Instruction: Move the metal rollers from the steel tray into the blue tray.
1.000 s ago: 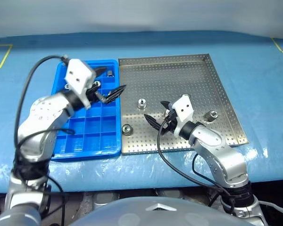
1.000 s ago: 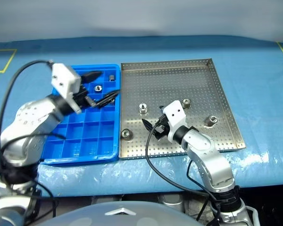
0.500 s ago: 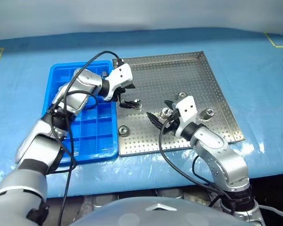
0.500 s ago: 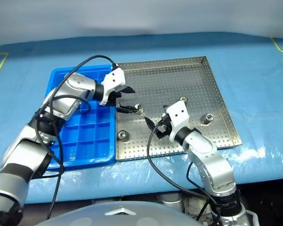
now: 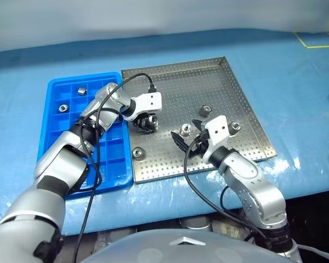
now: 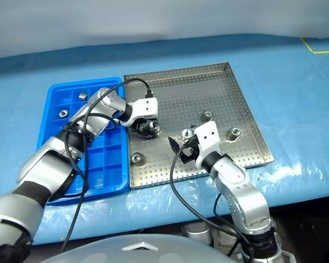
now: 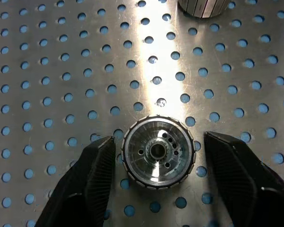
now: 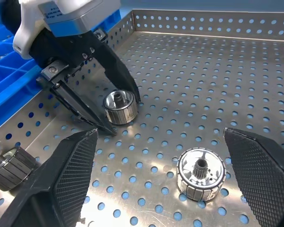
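Steel tray (image 5: pixel 225 87) sits on the blue-covered counter (image 5: pixel 296 82), its left edge right beside the blue tray (image 5: pixel 52 142).

Left gripper (image 5: pixel 146 124) is down on the steel tray's perforated floor near its left side, jaws straddling one roller (image 7: pixel 158 152). In the left wrist view a narrow gap remains between each black finger (image 7: pixel 97 170) and the roller's ribbed side, so the jaws are partly closed around it without gripping; the roller stands on the tray floor, hollow centre up. The right wrist view shows the same: the left gripper's two fingers on either side of this roller, tips at the tray floor.

Right gripper (image 5: pixel 185 146) hovers over the front middle of the steel tray, jaws spread wide and holding nothing. A second roller (image 8: pixel 200 173) stands on the floor between its fingers, well clear of both.

Other rollers on the steel tray: one near the front left edge (image 5: pixel 136 152), one toward the middle right (image 5: pixel 205 110), one at right (image 5: pixel 236 126).

Blue tray: two rollers in compartments at its far end (image 5: pixel 81 91) (image 5: pixel 60 108).
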`<state>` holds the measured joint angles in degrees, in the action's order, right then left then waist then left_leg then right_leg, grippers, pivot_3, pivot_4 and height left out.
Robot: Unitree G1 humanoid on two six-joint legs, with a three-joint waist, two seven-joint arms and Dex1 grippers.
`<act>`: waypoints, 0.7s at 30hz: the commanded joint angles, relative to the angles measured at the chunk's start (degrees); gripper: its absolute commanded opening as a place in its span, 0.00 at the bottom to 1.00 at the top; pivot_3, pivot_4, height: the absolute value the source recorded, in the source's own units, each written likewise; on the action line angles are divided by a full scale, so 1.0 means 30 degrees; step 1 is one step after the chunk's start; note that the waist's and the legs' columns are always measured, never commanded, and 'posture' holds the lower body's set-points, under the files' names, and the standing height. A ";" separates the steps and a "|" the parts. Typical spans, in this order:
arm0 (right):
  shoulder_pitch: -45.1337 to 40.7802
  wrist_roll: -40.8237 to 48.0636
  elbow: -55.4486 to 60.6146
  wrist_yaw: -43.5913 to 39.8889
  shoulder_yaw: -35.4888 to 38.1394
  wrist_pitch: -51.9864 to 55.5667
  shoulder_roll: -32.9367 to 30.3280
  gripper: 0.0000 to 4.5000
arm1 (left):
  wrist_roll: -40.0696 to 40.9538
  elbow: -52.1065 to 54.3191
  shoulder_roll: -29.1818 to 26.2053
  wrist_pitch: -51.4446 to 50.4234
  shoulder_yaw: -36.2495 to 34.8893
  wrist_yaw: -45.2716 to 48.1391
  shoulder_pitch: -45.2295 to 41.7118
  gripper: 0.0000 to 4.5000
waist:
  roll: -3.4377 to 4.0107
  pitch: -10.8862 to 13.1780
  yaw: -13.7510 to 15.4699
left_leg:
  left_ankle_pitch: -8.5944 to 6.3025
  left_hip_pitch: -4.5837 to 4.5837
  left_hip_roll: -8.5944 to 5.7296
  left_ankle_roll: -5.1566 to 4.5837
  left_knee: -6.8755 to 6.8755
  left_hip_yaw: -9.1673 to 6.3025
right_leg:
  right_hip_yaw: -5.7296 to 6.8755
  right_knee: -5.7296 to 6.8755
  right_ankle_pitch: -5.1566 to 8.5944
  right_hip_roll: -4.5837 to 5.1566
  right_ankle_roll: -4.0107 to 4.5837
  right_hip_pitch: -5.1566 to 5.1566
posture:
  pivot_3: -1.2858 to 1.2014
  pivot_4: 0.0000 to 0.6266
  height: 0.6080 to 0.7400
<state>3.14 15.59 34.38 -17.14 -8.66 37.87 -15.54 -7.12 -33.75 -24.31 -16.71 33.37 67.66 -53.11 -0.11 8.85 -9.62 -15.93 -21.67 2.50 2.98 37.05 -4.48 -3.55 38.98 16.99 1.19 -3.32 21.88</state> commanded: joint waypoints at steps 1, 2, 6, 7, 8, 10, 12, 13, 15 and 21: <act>-0.0037 -0.0013 0.0731 0.0080 0.0011 -0.0458 0.0095 1.00 | -0.0384 0.0266 -0.0194 0.0559 -0.0630 0.0198 -0.0620 0.42 | 0.0000 0.0000 -0.0064 | 0.0000 0.0000 0.0000 0.0000 0.0001 -0.0001 | 0.0000 0.0001 0.0000 0.0000 0.0000 0.0000 | 0.43 0.24 1.00; -0.0069 -0.0025 0.0684 0.0080 0.0004 -0.0468 0.0099 1.00 | -0.0340 0.0492 -0.0342 0.0569 -0.0841 0.0268 -0.0621 0.37 | 0.0000 0.0001 -0.0098 | 0.0000 0.0000 -0.0001 -0.0001 0.0000 -0.0001 | 0.0000 0.0002 0.0000 0.0000 0.0000 0.0000 | 0.43 0.24 1.00; -0.0349 0.0015 0.0466 -0.0008 -0.0143 -0.0427 0.0168 1.00 | 0.0689 0.2142 -0.0916 -0.0057 -0.2754 -0.0079 -0.0381 0.38 | 0.0004 0.0008 -0.0167 | 0.0000 0.0000 0.0001 -0.0002 0.0001 -0.0004 | -0.0001 0.0011 0.0000 0.0000 0.0000 0.0003 | 0.44 0.24 1.00; -0.0455 0.0024 0.0421 -0.0035 -0.0202 -0.0392 0.0188 1.00 | 0.1002 0.2739 -0.1070 -0.0305 -0.3325 -0.0217 -0.0210 0.38 | 0.0004 0.0012 -0.0166 | 0.0000 0.0000 0.0001 -0.0002 0.0001 -0.0005 | 0.0000 0.0014 0.0000 0.0000 0.0000 0.0004 | 0.44 0.24 1.00; -0.0546 0.0038 0.0390 -0.0063 -0.0282 -0.0370 0.0233 1.00 | 0.1430 0.3621 -0.1269 -0.0790 -0.4118 -0.0582 0.0110 0.38 | 0.0006 0.0012 -0.0162 | 0.0000 0.0000 0.0005 -0.0002 0.0002 -0.0005 | -0.0001 0.0017 0.0000 0.0000 0.0000 0.0006 | 0.45 0.24 1.00; -0.0651 0.0058 0.0316 -0.0106 -0.0391 -0.0394 0.0289 1.00 | 0.2157 0.5384 -0.1557 -0.1782 -0.5614 -0.1462 0.0848 0.38 | 0.0013 0.0014 -0.0161 | 0.0000 0.0002 0.0007 -0.0002 0.0001 -0.0005 | -0.0005 0.0021 0.0000 0.0000 0.0000 0.0006 | 0.45 0.24 1.00; -0.0904 -0.0024 0.0006 -0.0129 -0.0667 -0.0548 0.0436 1.00 | 0.3156 0.8568 -0.1713 -0.3897 -0.8694 -0.3869 0.2613 0.38 | 0.0025 0.0012 -0.0159 | 0.0001 0.0004 0.0010 -0.0001 0.0003 -0.0010 | -0.0003 0.0019 0.0000 0.0002 -0.0001 0.0003 | 0.45 0.24 1.00; -0.1038 -0.0132 -0.0171 -0.0132 -0.0864 -0.0643 0.0491 1.00 | 0.3404 1.0117 -0.1754 -0.4774 -1.0015 -0.5012 0.3598 0.38 | 0.0028 0.0014 -0.0161 | 0.0000 0.0012 0.0012 -0.0002 0.0003 -0.0005 | -0.0015 0.0024 0.0000 0.0003 -0.0001 0.0004 | 0.45 0.24 1.00; -0.1567 -0.0568 -0.0853 -0.0039 -0.1461 -0.0990 0.0731 1.00 | 0.3297 1.3793 -0.1288 -0.7013 -1.2569 -0.7774 0.6187 0.38 | 0.0032 0.0012 -0.0266 | -0.0001 0.0020 0.0022 -0.0003 0.0003 -0.0013 | -0.0028 0.0029 0.0000 -0.0005 -0.0002 0.0008 | 0.46 0.24 1.00; -0.3164 -0.1294 -0.2531 -0.0526 -0.2650 -0.2152 0.1424 1.00 | 0.2380 2.0782 0.1297 -1.0410 -1.5859 -1.4017 1.1462 0.38 | 0.0023 0.0018 0.0731 | 0.0009 0.0025 0.0014 0.0014 0.0039 -0.0047 | -0.0014 0.0079 -0.0007 0.0004 -0.0013 0.0001 | 0.51 0.24 1.00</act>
<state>-5.15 11.86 26.25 -17.67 -15.76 33.67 -11.84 0.77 22.71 -21.26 -46.43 -11.81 30.22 -19.03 -0.04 8.91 -7.42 -15.89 -21.59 2.50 3.04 37.19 -4.61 -3.59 39.24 16.96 1.24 -3.37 21.88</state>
